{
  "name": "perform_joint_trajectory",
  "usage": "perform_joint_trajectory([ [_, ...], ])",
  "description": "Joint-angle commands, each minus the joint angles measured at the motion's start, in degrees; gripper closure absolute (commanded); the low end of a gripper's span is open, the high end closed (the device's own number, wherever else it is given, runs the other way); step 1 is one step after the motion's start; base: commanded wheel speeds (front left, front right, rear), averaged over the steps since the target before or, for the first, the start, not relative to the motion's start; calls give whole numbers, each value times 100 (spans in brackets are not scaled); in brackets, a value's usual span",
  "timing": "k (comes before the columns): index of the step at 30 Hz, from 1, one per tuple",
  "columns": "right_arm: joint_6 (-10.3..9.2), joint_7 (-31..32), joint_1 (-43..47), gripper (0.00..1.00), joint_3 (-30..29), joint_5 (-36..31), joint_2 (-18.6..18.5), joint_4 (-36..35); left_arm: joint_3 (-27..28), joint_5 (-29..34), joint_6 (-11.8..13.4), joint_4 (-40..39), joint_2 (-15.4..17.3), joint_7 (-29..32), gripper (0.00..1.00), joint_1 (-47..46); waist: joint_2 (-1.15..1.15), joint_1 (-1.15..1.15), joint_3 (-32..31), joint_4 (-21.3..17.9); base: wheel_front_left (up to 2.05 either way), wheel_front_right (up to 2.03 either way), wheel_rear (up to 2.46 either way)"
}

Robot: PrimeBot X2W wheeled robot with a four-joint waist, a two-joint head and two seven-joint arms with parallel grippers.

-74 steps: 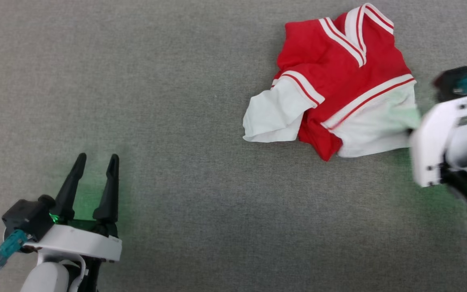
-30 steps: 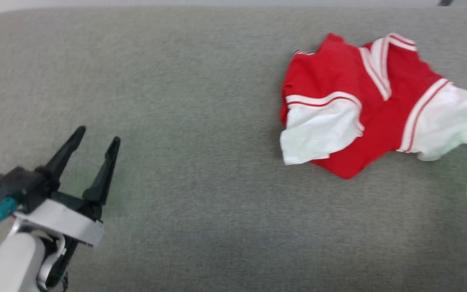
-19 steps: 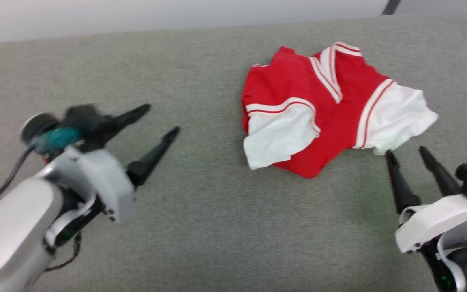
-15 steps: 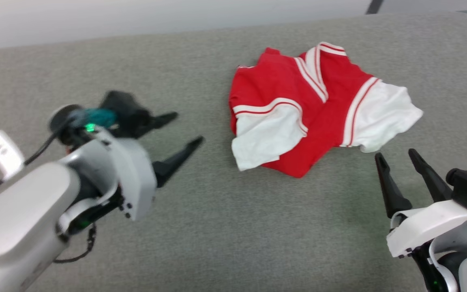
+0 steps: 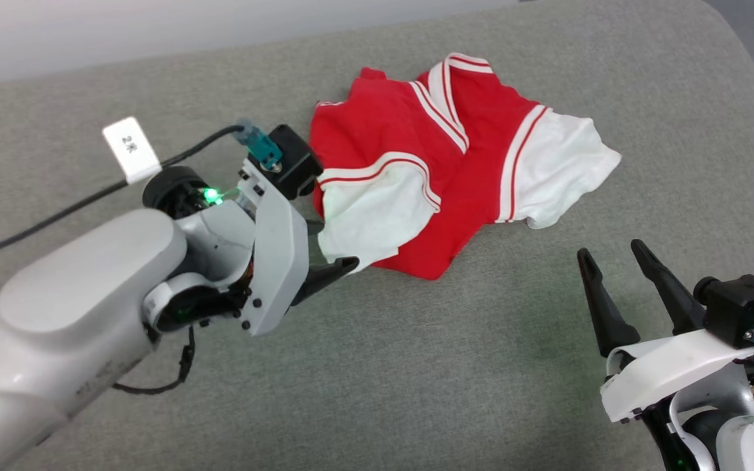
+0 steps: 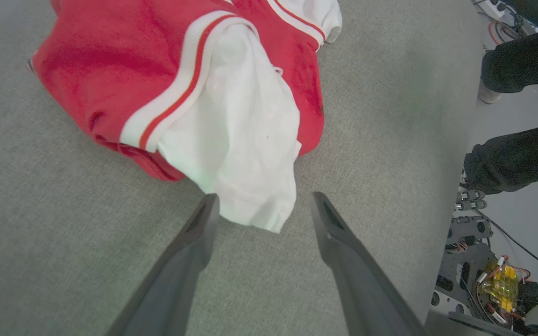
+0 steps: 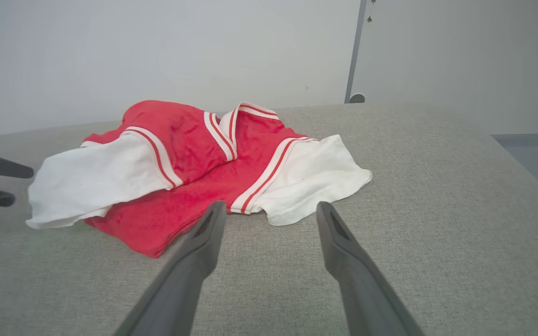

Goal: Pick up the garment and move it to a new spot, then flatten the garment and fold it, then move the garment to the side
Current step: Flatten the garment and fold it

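The cable tag reads "2" plus something unclear. My left pincer, spread and empty, has reached a sleeve hem of the garment, crumpled near the far edge of the tabletop. My right pincer gapes empty too.

The grey padded table gives me open cloth all round the shirt. On the shirt's near side nothing lies between my left claw and my right claw. At the shirt's left sleeve my left fingers stand spread, with the hem just ahead of their gap. Behind the shirt there is a strip of table, then a pale wall. In my left wrist view, right of the shirt and off the table's edge, are a person's dark legs and loose wiring.
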Motion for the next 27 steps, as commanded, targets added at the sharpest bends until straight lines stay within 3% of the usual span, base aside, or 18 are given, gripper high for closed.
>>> perform_joint_trajectory([
  [1,-4,-54,-51,0,28,-20,18,16,-60,-38,0,86,-5,16,0,-90,0,0,108,-108,0,0,0],
  [10,-4,-178,-104,0,158,96,20,87,-390,-346,0,520,-65,-48,0,-333,0,0,220,-229,0,0,0],
  [11,-4,-186,-111,0,160,98,20,87,-402,-383,0,525,-68,-64,26,-352,0,0,229,-223,0,0,0],
  [12,-4,-193,-119,0,164,94,20,83,-415,-417,0,515,-75,-84,58,-376,0,0,239,-213,0,0,0],
  [13,-5,-200,-126,0,165,97,20,78,-423,-489,0,509,-86,-120,100,-377,0,0,248,-199,0,0,0],
  [19,-4,-160,-152,0,116,56,20,84,-465,-517,0,483,20,-371,100,-535,0,0,236,-15,0,0,0],
  [27,-4,-68,-188,0,153,39,19,89,-505,22,0,665,779,-672,100,-996,0,0,175,272,0,0,0],
])
